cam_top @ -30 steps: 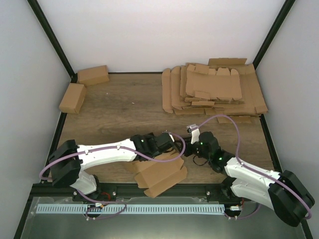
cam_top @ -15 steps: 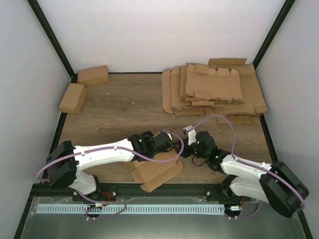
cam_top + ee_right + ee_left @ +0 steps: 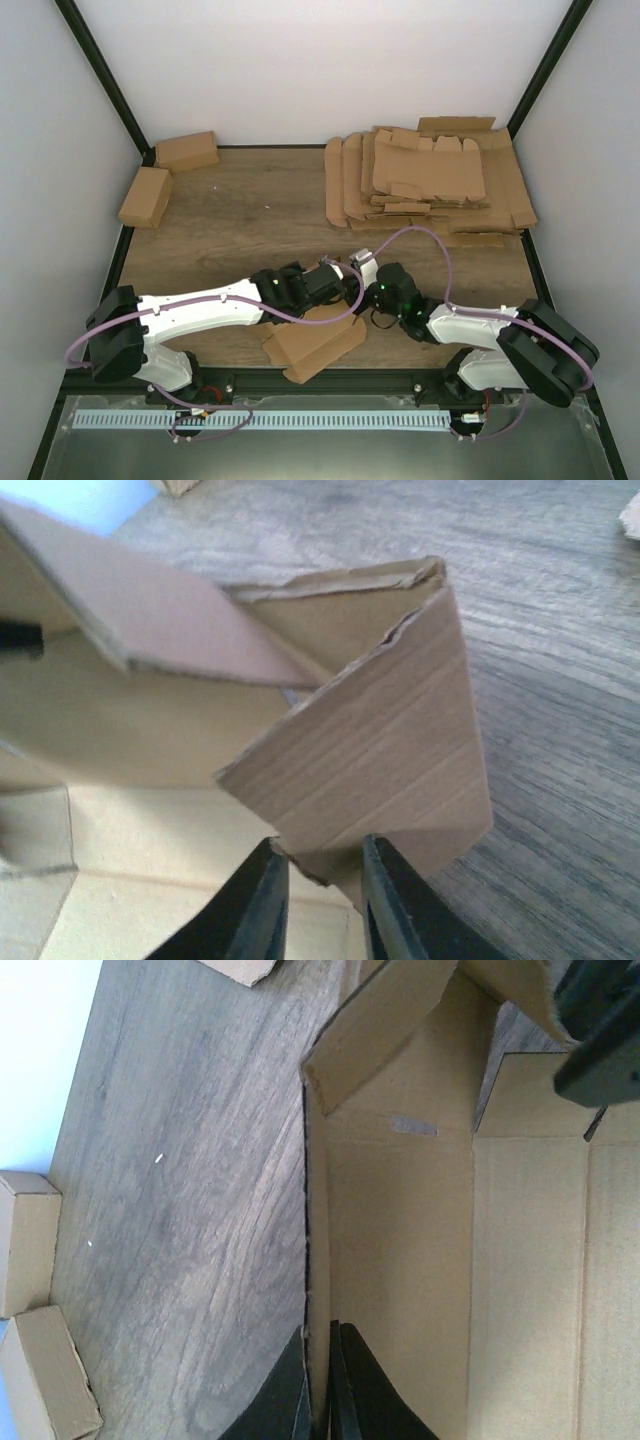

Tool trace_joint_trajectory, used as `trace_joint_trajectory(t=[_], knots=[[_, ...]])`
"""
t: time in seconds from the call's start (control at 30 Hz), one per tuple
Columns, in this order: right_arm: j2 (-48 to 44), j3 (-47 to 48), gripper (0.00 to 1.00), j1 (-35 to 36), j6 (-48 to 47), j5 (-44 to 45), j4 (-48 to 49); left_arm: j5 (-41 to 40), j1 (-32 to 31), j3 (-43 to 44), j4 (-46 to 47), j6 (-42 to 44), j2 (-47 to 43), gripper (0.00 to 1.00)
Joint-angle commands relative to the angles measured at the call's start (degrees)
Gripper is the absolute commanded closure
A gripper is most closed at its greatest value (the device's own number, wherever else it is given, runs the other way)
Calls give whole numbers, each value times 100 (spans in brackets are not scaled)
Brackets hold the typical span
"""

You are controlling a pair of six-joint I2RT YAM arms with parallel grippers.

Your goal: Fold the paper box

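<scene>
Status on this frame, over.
Left hand shut on paper box wall. Right hand straddles a flap, grip unclear. Box half-folded. Flat blanks well away.

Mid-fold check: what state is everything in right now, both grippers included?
paper box: partly folded, flaps up.
left gripper: jaws shut on a box wall.
right gripper: jaws astride a flap, grip unclear.
small boxes: both folded shut.
cardboard blanks: flat, piled loosely.

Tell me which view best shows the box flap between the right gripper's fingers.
The right wrist view: the flap of the paper box fills the frame, its lower corner between the right gripper's open fingers. The top external view mostly hides it among the arms. The left wrist view shows the box's inside, not that corner.
</scene>
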Motion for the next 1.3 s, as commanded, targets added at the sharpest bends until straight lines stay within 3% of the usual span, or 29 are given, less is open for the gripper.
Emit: trace_joint_trajectory(t=[0.0,0.13,0.33,0.53,0.83,1.03,1.1,1.23,1.27], knots=[[45,251,85,141,-163,533,357,-108,-30,107,-107,-144,-121,96],[-45,295,99,304,-446,535,298,-49,-30,178,-165,-299,-152,96],[-575,261,99,414,-522,627,-79,73,-30,272,-215,-614,-138,96],[-1246,287,99,414,-436,153,-633,-2,-30,234,-174,-732,-88,96],[-1644,398,99,414,178,-276,-1297,-5,-30,307,-128,-892,-117,96],[-1963,433,99,414,87,-122,-1672,29,-34,310,-126,-882,-158,96],[-2046,363,93,414,9,106,-1782,207,-30,312,-96,-775,-147,96],[-2156,129,63,414,17,643,-1815,313,-30,319,-92,-718,-102,96],[-2168,70,60,415,34,777,-1778,313,-30,315,-99,-702,-100,96]])
